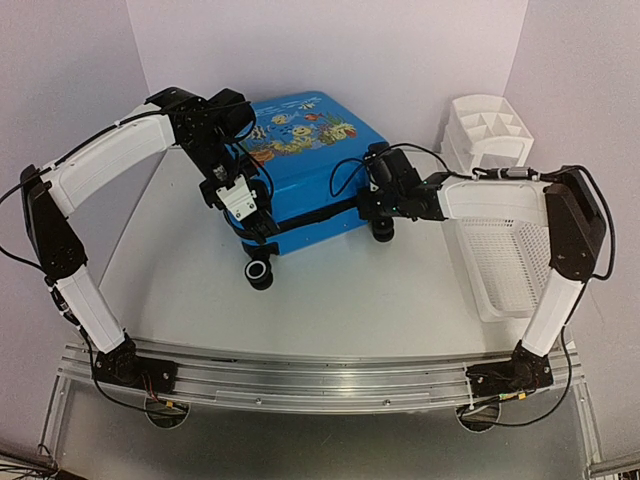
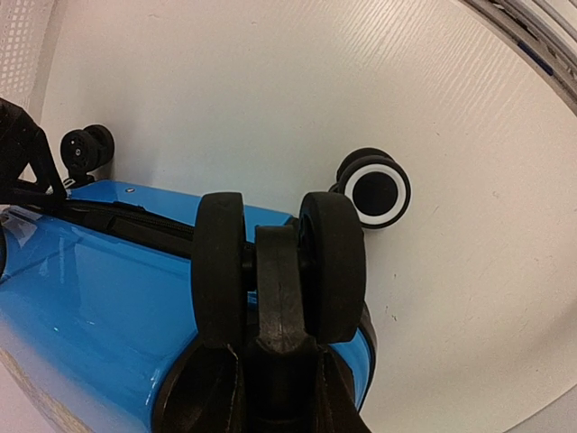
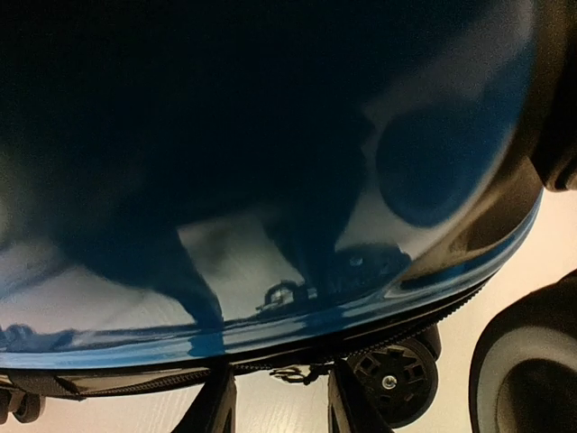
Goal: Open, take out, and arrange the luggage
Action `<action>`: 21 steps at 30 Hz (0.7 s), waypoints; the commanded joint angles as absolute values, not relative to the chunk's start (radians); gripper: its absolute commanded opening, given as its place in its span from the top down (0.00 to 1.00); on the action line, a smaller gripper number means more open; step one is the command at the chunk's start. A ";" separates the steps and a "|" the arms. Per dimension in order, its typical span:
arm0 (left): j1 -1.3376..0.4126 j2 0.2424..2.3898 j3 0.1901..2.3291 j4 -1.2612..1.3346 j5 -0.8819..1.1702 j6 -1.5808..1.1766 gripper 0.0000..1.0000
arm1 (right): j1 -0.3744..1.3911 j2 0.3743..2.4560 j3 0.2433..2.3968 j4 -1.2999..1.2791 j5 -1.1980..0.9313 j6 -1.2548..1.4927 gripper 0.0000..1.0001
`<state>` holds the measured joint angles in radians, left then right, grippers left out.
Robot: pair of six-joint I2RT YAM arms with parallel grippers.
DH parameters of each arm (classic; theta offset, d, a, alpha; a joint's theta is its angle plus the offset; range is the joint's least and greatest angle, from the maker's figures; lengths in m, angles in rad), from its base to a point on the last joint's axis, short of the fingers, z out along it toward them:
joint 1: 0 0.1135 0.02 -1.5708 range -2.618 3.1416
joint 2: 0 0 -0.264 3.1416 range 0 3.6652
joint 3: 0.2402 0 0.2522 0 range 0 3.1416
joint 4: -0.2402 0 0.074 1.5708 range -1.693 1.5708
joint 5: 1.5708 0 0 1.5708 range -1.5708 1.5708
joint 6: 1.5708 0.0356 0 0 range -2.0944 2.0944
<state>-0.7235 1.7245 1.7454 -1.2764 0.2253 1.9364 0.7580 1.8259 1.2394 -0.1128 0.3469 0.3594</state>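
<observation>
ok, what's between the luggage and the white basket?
Top view: only the right gripper and its forearm, reaching from over the basket to the luggage's side. Nothing else shows there.

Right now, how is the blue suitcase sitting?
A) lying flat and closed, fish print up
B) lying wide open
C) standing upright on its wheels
A: the blue suitcase lies flat on the table, fish print facing up, its two halves shut together.
</observation>
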 commanded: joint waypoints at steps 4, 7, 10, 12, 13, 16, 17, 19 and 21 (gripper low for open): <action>-0.729 1.670 1.761 -1.209 0.317 1.908 1.00 | 0.744 1.879 1.239 0.021 0.311 0.336 0.86; -0.729 1.668 1.760 -1.211 0.317 1.907 1.00 | 0.743 1.868 1.217 0.062 0.328 0.346 0.97; -0.729 1.666 1.759 -1.212 0.318 1.905 1.00 | 0.741 1.868 1.209 0.068 0.329 0.349 1.00; -0.729 1.665 1.758 -1.212 0.318 1.904 1.00 | 0.740 1.872 1.204 0.071 0.318 0.352 1.00; -0.729 1.665 1.758 -1.212 0.319 1.904 1.00 | 0.739 1.875 1.202 0.074 0.303 0.353 1.00; -0.729 1.665 1.757 -1.208 0.320 1.904 1.00 | 0.741 1.881 1.198 0.096 0.183 0.337 1.00; -0.728 1.665 1.756 -1.204 0.321 1.903 1.00 | 0.746 1.882 1.198 0.100 0.142 0.332 1.00; -0.729 1.663 1.754 -1.194 0.323 1.900 1.00 | 0.759 1.877 1.193 0.101 0.105 0.320 1.00; -0.729 1.664 1.751 -1.182 0.325 1.897 1.00 | 0.772 1.862 1.178 0.119 0.068 0.312 1.00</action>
